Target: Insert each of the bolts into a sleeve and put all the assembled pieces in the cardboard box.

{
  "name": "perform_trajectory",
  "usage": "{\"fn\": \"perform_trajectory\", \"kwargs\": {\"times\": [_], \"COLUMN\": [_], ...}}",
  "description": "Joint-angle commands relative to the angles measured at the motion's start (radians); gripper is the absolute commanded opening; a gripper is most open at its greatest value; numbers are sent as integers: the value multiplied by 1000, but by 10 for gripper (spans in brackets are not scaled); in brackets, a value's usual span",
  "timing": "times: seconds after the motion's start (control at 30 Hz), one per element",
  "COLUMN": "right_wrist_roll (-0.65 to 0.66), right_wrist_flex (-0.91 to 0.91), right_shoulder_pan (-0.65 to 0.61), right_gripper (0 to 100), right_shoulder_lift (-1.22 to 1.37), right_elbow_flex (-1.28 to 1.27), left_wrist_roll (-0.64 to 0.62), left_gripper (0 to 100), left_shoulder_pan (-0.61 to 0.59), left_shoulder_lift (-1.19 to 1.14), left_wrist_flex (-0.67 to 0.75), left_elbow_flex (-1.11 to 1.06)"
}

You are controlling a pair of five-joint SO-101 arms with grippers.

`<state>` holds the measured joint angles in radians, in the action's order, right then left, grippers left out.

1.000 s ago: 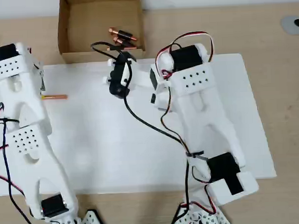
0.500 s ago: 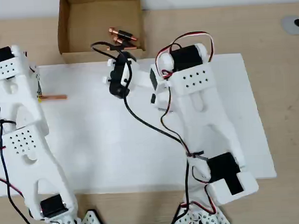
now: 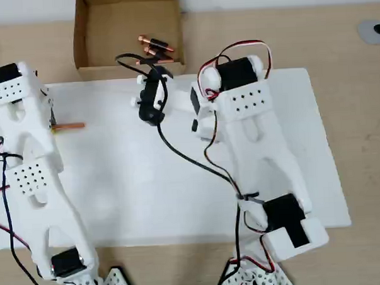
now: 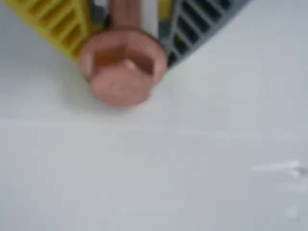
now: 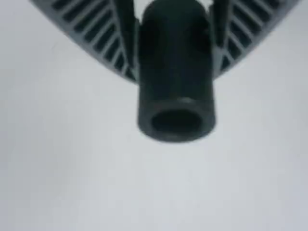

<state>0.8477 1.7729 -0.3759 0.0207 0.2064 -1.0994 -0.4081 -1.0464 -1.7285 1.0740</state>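
A copper bolt (image 3: 69, 125) lies level just above the white mat at its left side, and my left gripper (image 3: 52, 127) is shut on its shank. Up close, the bolt's hex head (image 4: 122, 67) points toward the camera between a yellow finger (image 4: 62, 29) and a grey finger (image 4: 192, 29). My right gripper (image 3: 152, 112) hangs over the mat's far middle, shut on a black sleeve (image 5: 175, 96) whose open bore faces the camera. The cardboard box (image 3: 79, 40) stands beyond the mat with assembled bolt-and-sleeve pieces (image 3: 154, 48) in its right corner.
The white mat (image 3: 148, 195) covers the middle of the wooden table. The right arm's cable (image 3: 184, 158) loops across the mat. A grey disc (image 3: 371, 30) lies at the far right of the table.
My left arm has shifted a little, carrying the bolt slightly toward the near side. The right arm has kept still.
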Motion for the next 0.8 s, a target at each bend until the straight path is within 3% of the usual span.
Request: {"fn": "perform_trajectory", "kwargs": {"times": [0.0, 0.1, 0.5, 0.77], "right_wrist_roll": [11, 11, 23, 15], "right_wrist_flex": [15, 14, 14, 14], "right_shoulder_pan": [-4, 7, 16, 16], "right_gripper": [12, 12, 12, 12], "right_shoulder_lift": [-18, -18, -18, -19], "right_elbow_flex": [5, 7, 7, 125], "left_wrist_roll": [-2, 9, 23, 75], "left_gripper": [78, 12, 11, 11], "left_shoulder_pan": [-3, -3, 25, 51], "left_shoulder_lift": [-5, 4, 13, 245], "left_wrist_flex": [12, 12, -25, -26], "left_elbow_flex": [17, 18, 115, 106]}}
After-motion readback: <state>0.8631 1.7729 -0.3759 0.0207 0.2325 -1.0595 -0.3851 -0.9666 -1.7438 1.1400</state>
